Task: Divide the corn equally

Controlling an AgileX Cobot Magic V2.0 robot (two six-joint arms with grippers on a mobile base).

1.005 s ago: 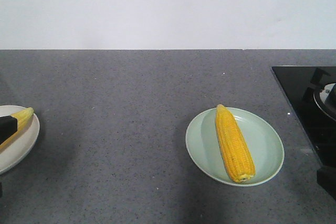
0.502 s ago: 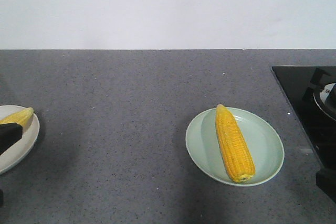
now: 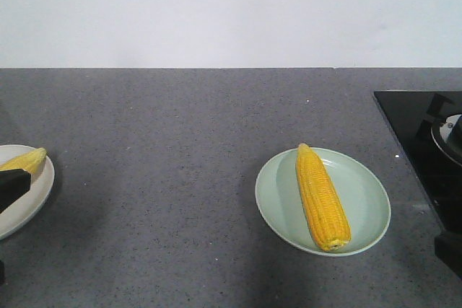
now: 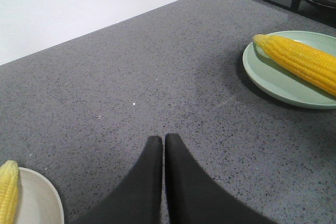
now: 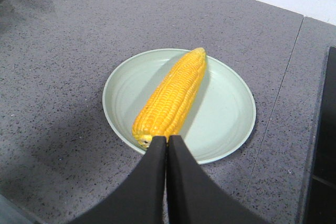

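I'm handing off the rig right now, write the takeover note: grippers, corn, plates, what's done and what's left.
Left gripper: fingers shut, empty, at the white plate.
Right gripper: fingers shut, empty, off to the right of the green plate.
Corn: one cob lies on the green plate; one cob shows on the white plate, mostly out of view.
Done or left: cannot be judged; check the white plate's count first.

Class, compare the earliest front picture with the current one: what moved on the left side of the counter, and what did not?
The dark left gripper at the white plate moved slightly nearer and to the right, exposing more of the corn tip. The green plate and its corn cob stayed put.
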